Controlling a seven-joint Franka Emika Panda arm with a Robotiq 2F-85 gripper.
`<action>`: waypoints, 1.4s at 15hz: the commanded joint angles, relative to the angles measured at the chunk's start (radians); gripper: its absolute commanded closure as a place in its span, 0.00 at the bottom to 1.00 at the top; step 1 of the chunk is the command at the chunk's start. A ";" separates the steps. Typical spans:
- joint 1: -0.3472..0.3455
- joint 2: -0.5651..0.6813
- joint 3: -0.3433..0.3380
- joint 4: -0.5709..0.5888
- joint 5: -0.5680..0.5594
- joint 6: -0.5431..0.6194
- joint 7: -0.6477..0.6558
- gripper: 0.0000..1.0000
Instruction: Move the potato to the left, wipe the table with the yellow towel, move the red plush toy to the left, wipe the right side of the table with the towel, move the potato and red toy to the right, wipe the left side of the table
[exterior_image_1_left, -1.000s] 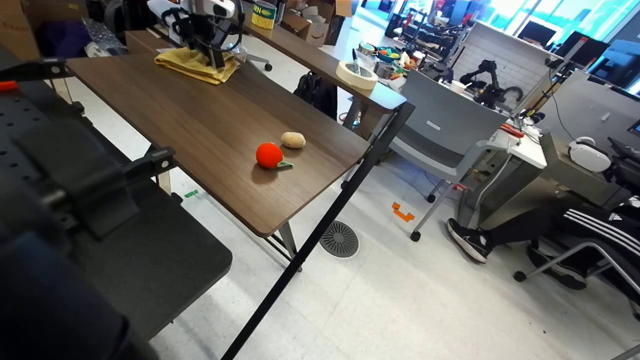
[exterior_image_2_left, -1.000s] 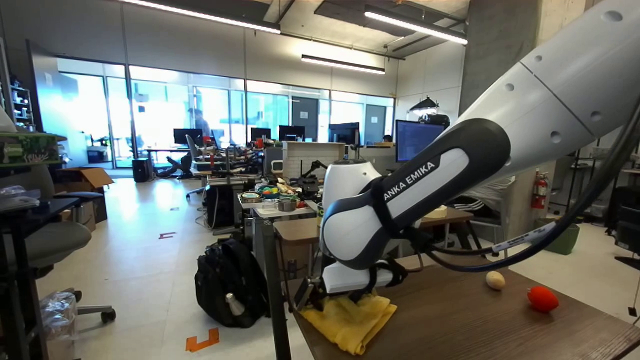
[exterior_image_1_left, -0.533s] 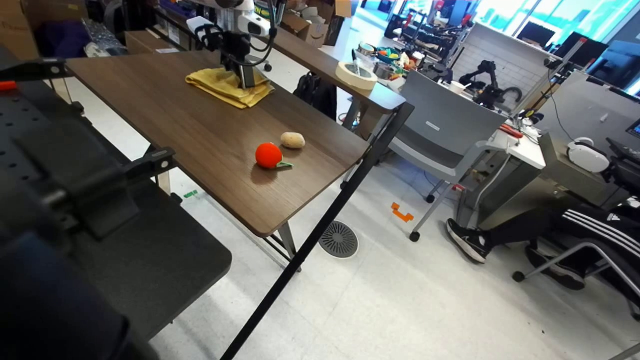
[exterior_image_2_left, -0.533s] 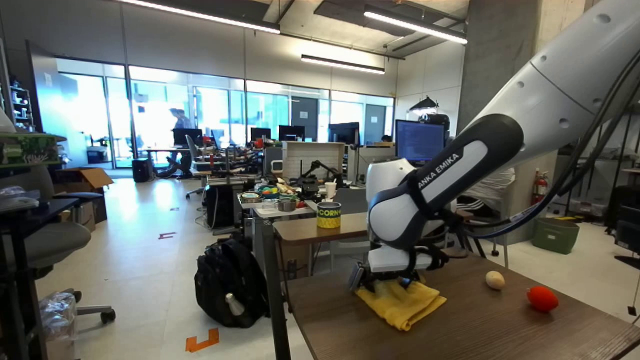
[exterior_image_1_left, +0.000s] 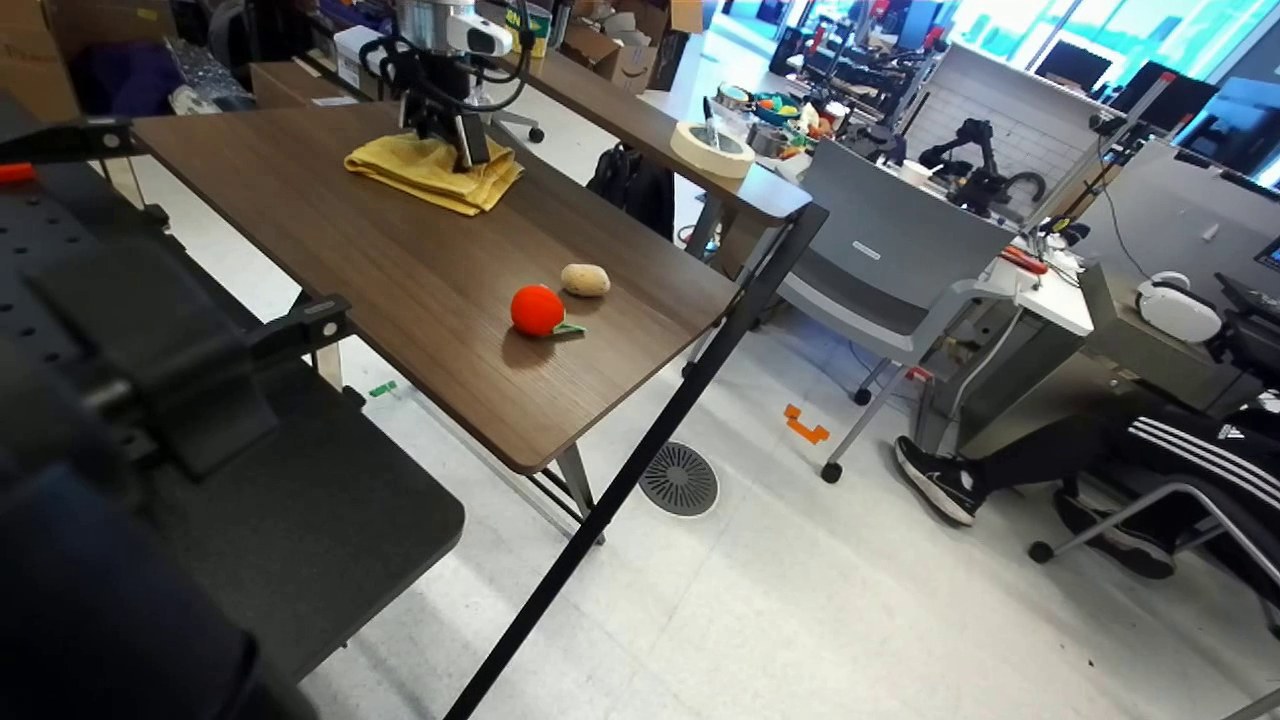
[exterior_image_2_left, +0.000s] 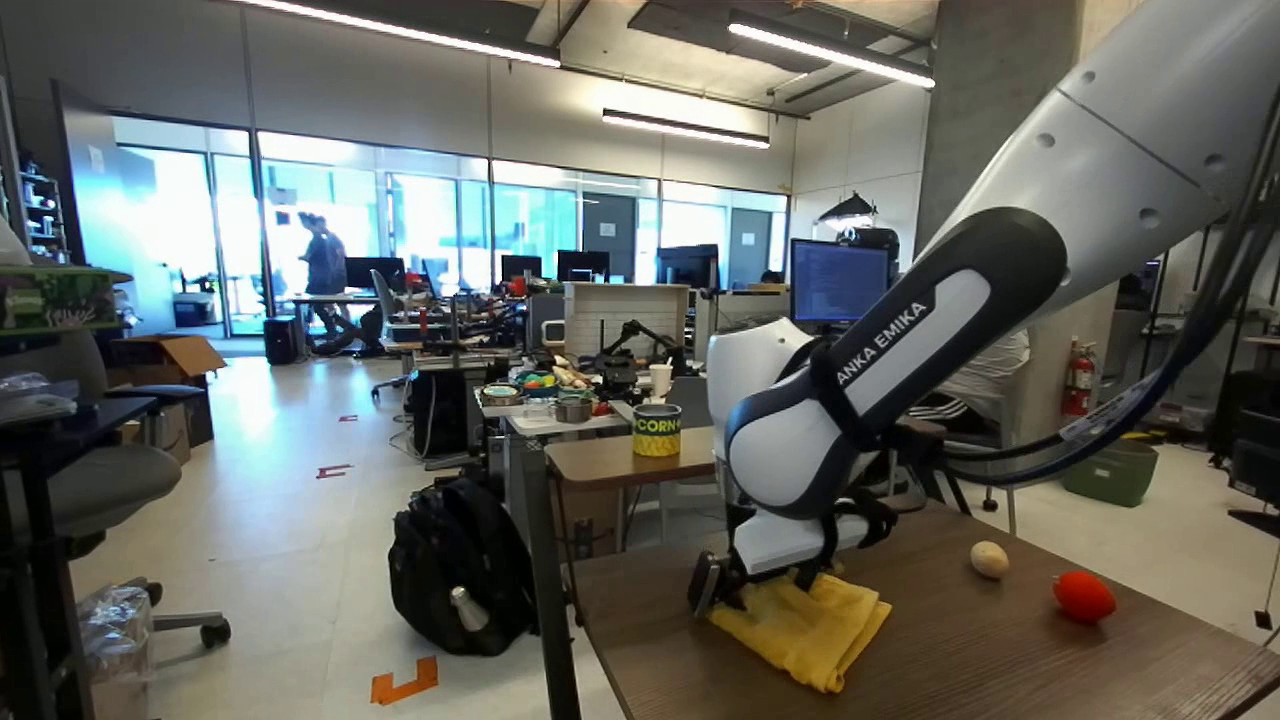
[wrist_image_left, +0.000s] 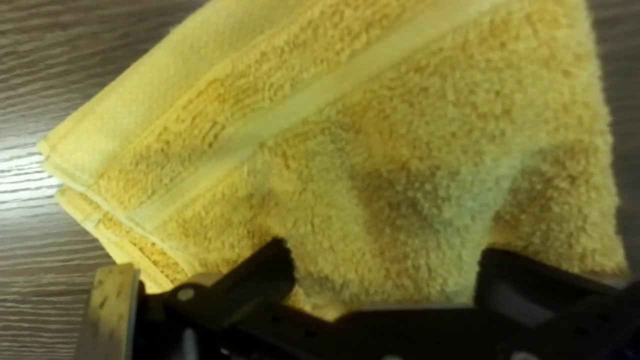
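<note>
Yellow towel (wrist_image_left: 360, 150) should slide flattest under even pressure from the pincer (wrist_image_left: 384, 250), spread wide and seemingly touching it

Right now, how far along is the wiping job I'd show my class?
Probably done: grouping the potato and red plush toy, close together towards one end of the table. In hand: apparently a wipe; the open gripper is on the yellow towel towards the other end, and the towel has just shifted. Left, if this isn't the last wipe (unclear): carrying both across and wiping where they lie.
</note>
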 joint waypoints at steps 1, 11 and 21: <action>0.085 -0.021 0.026 -0.129 -0.048 0.022 -0.042 0.00; 0.119 -0.255 0.207 -0.491 -0.023 -0.008 -0.283 0.00; -0.142 -0.261 0.054 -0.552 0.114 -0.020 -0.167 0.00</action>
